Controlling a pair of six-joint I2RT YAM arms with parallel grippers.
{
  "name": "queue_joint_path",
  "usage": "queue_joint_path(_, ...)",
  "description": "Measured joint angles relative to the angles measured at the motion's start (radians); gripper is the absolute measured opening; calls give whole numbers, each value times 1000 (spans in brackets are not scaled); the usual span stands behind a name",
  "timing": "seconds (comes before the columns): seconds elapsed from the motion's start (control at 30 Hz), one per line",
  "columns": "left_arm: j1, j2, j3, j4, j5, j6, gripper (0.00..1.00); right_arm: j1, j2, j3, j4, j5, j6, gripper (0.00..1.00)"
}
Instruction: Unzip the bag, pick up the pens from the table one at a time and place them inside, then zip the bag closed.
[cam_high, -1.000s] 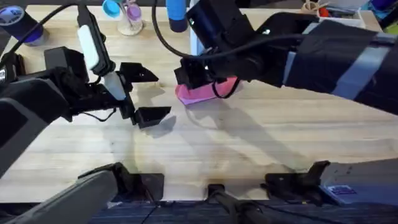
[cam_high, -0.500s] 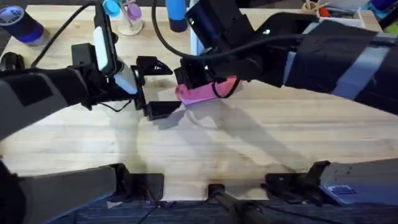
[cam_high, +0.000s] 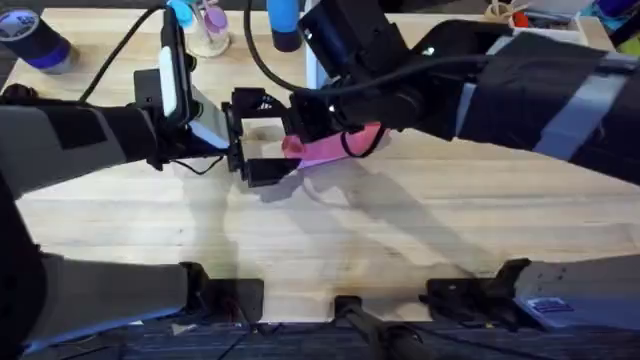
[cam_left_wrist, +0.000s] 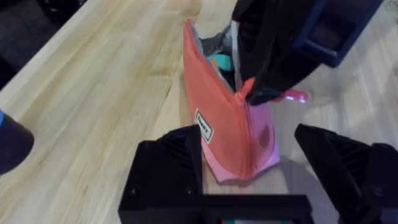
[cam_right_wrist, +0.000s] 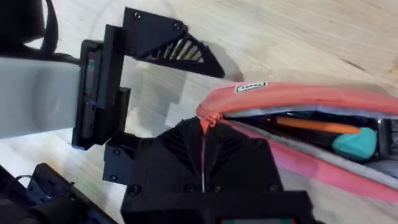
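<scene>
One orange pen (cam_right_wrist: 314, 126) lies inside the open bag (cam_left_wrist: 227, 134).

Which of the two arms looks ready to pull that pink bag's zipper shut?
Probably the right. The right gripper is pinched shut at the zipper end of the open bag, while the left gripper, open, straddles that end, better placed to steady it.

Layout on the light wooden plank table (cam_high: 400, 240). The soft pink fabric pouch (cam_high: 325, 150) lies near the table's middle, toward the far side. The left gripper (cam_high: 255, 137) sits just left of the pouch's end, one finger on each side. The right gripper (cam_high: 318, 118) sits at that same end, over the pouch. An orange pen (cam_right_wrist: 317, 126) lies inside the pouch.
</scene>
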Motion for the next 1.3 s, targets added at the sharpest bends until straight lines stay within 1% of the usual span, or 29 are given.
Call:
queue_joint_path(0.2,-25,0,0,52,-4,-42,917,0,0,-1,11,0,0,30)
queue_joint_path(0.23,-41,0,0,53,-20,-61,871,0,0,-1,12,0,0,30)
queue_joint_path(0.27,-44,0,0,53,-25,-65,834,0,0,-1,12,0,0,30)
queue_joint_path(0.33,-46,0,0,57,-31,-68,717,0,0,-1,13,0,0,30)
queue_joint_path(0.4,-46,0,0,59,-32,-72,559,0,0,-2,14,0,0,30)
queue_joint_path(0.57,-47,0,0,63,-42,-79,107,0,0,-3,14,-1,0,30)
queue_joint_path(0.6,-48,0,0,64,-42,-79,64,0,0,-3,14,-2,0,30)
queue_joint_path(0.7,-48,0,0,64,-45,-81,45,0,0,-3,14,-4,-1,30)
queue_joint_path(0.87,-48,0,0,63,-46,-82,45,-4,0,-3,6,-8,-3,30)
queue_joint_path(1.0,-51,0,0,64,-49,-83,43,-38,0,-3,-13,-36,-5,29)
queue_joint_path(1.03,-54,0,0,65,-49,-83,43,-79,0,-3,-22,-65,-5,29)
queue_joint_path(1.17,-54,0,0,68,-54,-83,43,-143,-1,-3,-31,-97,-5,29)
queue_joint_path(1.3,-54,0,0,73,-57,-83,43,-230,-11,-3,-51,-108,-5,29)
